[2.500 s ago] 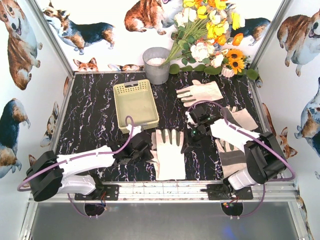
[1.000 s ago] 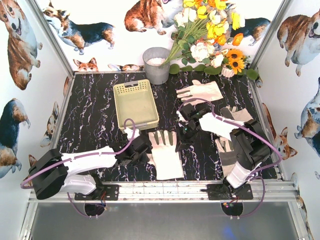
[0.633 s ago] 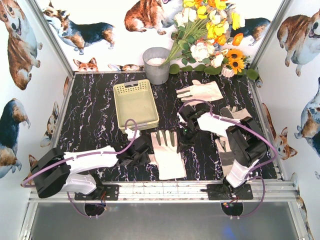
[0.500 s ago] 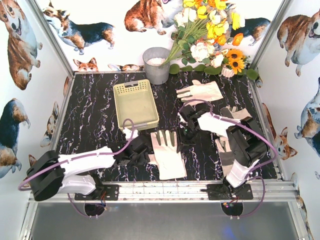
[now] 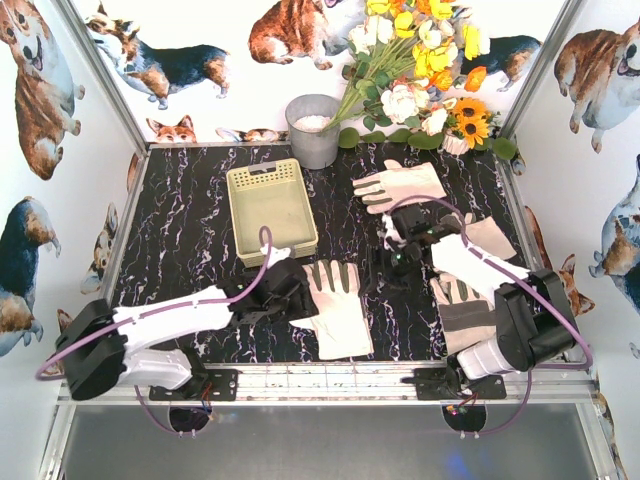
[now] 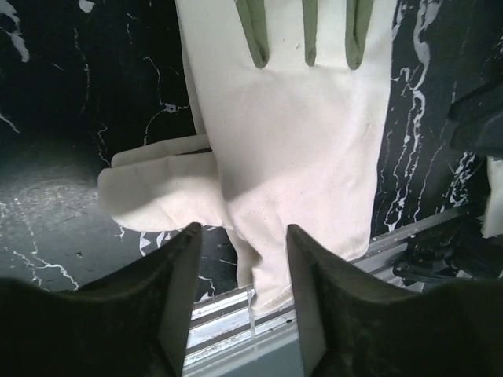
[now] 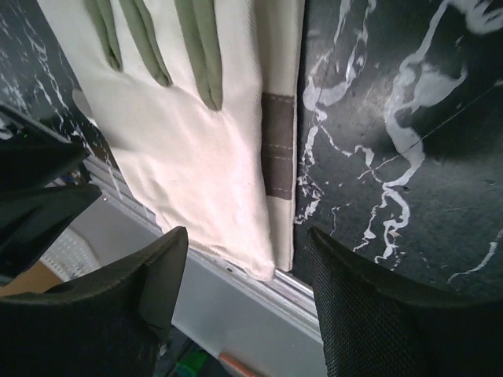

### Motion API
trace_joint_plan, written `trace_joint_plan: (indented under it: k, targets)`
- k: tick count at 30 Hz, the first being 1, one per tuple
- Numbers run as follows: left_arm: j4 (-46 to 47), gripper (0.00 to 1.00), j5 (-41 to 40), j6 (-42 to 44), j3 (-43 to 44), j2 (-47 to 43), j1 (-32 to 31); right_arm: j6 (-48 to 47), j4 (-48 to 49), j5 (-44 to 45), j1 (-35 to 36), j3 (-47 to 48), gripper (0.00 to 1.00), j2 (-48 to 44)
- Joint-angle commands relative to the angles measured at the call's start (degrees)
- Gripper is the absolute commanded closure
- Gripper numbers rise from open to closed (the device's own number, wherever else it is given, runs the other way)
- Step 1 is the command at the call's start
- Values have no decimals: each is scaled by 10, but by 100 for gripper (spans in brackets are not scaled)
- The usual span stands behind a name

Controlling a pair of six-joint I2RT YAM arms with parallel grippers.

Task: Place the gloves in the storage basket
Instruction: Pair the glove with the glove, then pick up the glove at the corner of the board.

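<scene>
Beneath the left fingers (image 6: 244, 236), which stand partly spread and hold nothing, lies the nearest glove (image 6: 306, 133), the root of its thumb just under the gap. The right fingers (image 7: 245, 239) are spread wider, also empty, beside the same glove's right edge. For a sound pickup, I judge the left fingers should drop straight down and pinch where thumb meets palm, gathering enough floppy fabric that it cannot slip. The glove lies flat on the tabletop (image 5: 190, 240), its long axis running away from the arms, fingertips toward the far side, cuff at the near edge. The storage basket (image 5: 272, 205) sits beyond the left fingers, just past those fingertips.
</scene>
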Motion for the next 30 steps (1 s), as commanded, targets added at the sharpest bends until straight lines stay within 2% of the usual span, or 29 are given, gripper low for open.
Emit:
trace_joint_plan:
  k: [1, 7, 14, 30]
  targets:
    - [40, 62, 22, 23, 29, 48, 4, 17, 69, -70, -16, -39, 37, -1]
    - [51, 71, 20, 22, 31, 102, 5, 22, 112, -99, -30, -69, 37, 22]
    - [40, 81, 11, 29, 53, 120, 5, 11, 141, -101, -31, -71, 37, 61]
    - [80, 88, 33, 21, 6, 153, 5, 23, 236, -128, -26, -107, 37, 151]
